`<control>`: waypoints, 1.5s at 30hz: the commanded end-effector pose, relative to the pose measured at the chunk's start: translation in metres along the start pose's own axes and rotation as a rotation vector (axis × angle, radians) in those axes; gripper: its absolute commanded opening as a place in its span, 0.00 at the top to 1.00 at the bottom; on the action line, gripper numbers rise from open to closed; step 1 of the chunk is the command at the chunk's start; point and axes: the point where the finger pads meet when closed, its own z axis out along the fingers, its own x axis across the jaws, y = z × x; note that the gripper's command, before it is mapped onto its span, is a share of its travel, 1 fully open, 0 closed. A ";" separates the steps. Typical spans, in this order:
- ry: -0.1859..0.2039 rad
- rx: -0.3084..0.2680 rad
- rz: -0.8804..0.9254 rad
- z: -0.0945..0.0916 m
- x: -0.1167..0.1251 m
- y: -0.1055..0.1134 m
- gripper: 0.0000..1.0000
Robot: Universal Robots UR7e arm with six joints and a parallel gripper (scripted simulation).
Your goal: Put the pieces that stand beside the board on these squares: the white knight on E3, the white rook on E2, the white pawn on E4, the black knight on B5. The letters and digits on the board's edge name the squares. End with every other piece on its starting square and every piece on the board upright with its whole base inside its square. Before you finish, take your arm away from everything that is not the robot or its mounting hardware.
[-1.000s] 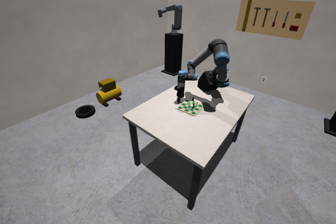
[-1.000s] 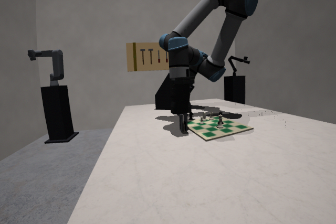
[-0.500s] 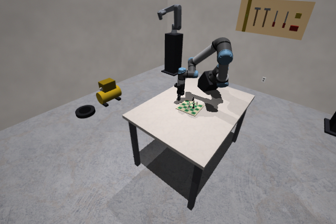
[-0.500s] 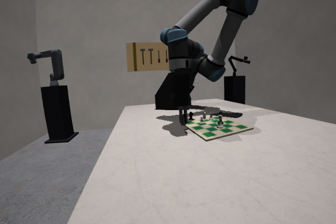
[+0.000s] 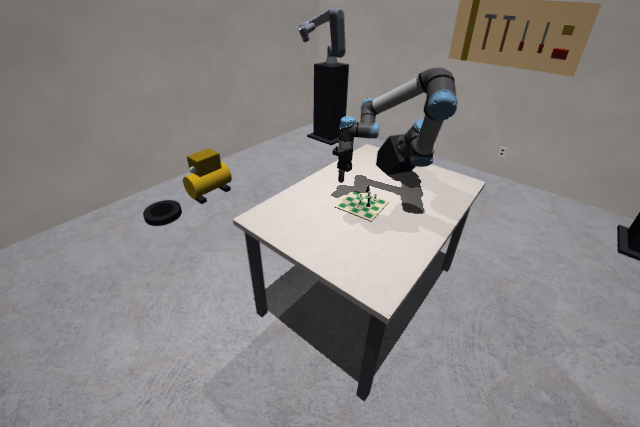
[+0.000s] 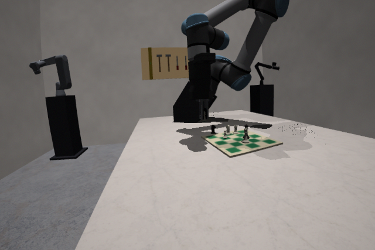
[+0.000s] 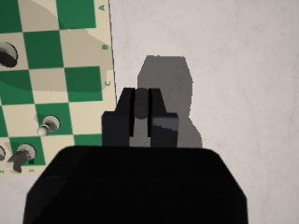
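Observation:
The small green and cream chessboard (image 5: pixel 361 205) lies on the white table and also shows in the exterior view (image 6: pixel 244 141) and the wrist view (image 7: pixel 51 79). My gripper (image 7: pixel 141 103) hangs above the bare table just beside the board's lettered edge, near C. It is shut on a small piece with a round grey top, which looks like the white pawn (image 7: pixel 141 108). The gripper also shows in the top and exterior views (image 5: pixel 341 177) (image 6: pixel 203 114). The black knight (image 6: pixel 213 128) stands at the board's back-left corner. A white knight (image 7: pixel 21 156) and a small white piece (image 7: pixel 49 125) stand on the board.
A tall black piece (image 6: pixel 245 133) stands mid-board, and a dark-topped piece (image 7: pixel 7 53) shows at the wrist view's left edge. The arm's black base (image 5: pixel 395 153) sits on the table's far side. The table edge (image 6: pixel 120 156) runs to the left.

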 end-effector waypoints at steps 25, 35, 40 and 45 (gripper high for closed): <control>-0.001 -0.001 -0.052 -0.017 -0.072 0.061 1.00; -0.001 -0.001 -0.070 -0.013 -0.095 0.083 1.00; -0.001 -0.001 -0.070 -0.013 -0.095 0.083 1.00; -0.001 -0.001 -0.070 -0.013 -0.095 0.083 1.00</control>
